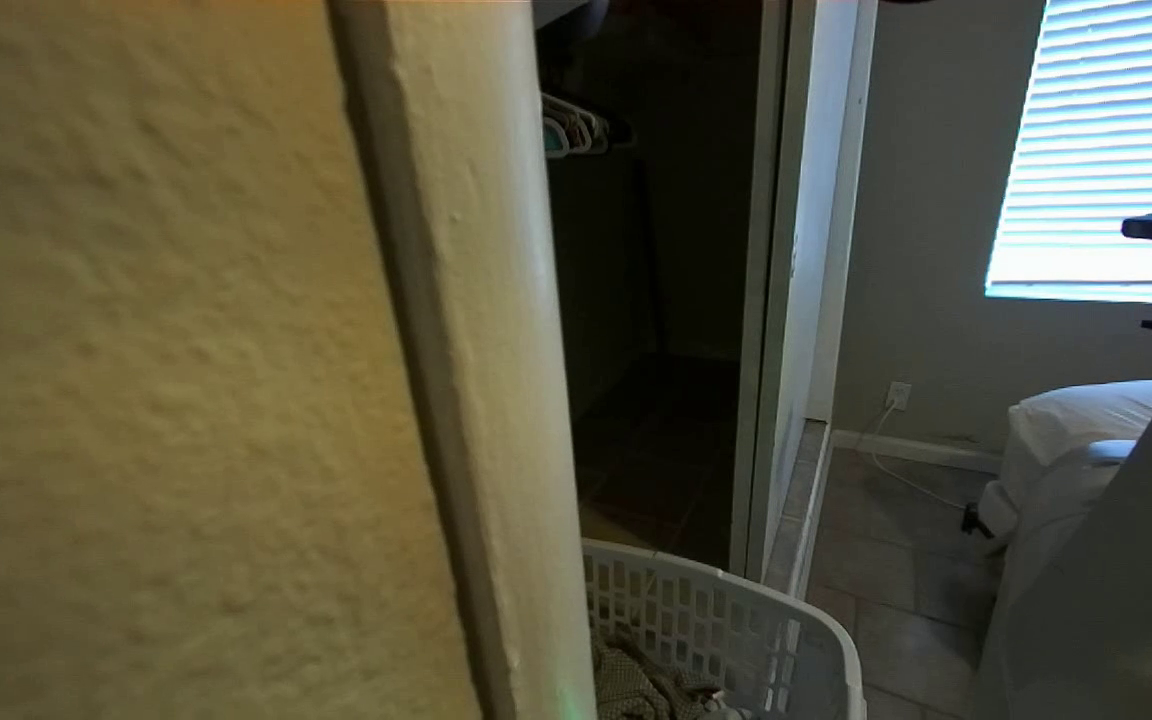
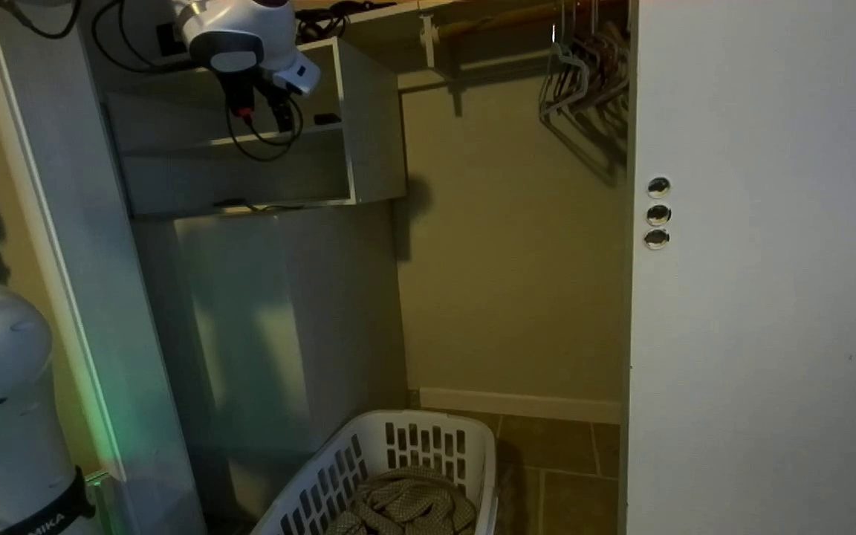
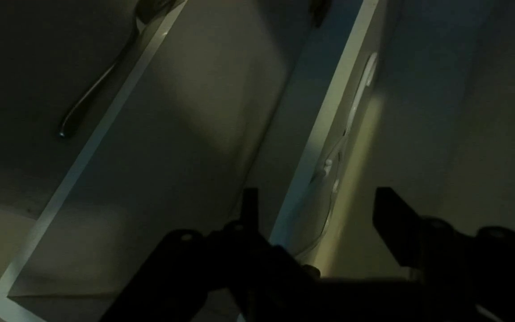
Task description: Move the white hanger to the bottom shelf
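In the wrist view, the gripper (image 3: 316, 197) comes in from the bottom edge, its two dark fingers (image 3: 251, 208) spread wide apart. What looks like the white hanger (image 3: 354, 107) falls in the gap seen between them: a thin pale outline running from upper right of centre toward the lower middle, close along the right side of a diagonal board edge (image 3: 324, 120). Much of it shows above the fingertips, its lower end between the fingers; whether anything touches, or which shelf it lies on, I cannot tell. A dark object with a curved tail (image 3: 98, 85) lies at the upper left.

In an exterior view, the arm (image 2: 242, 37) is at the upper left, gripper pointing down in front of the shelf unit (image 2: 376, 126); the bottom shelf (image 2: 324, 203) sits below it in the frame. The task's hanger is too dim to pick out there. Other hangers (image 2: 585, 80) hang at the upper right, well apart from the gripper. A laundry basket (image 2: 435, 417) stands at bottom centre.

In an exterior view, a wall (image 1: 156, 360) fills the left, with a window (image 1: 1111, 150) at upper right.
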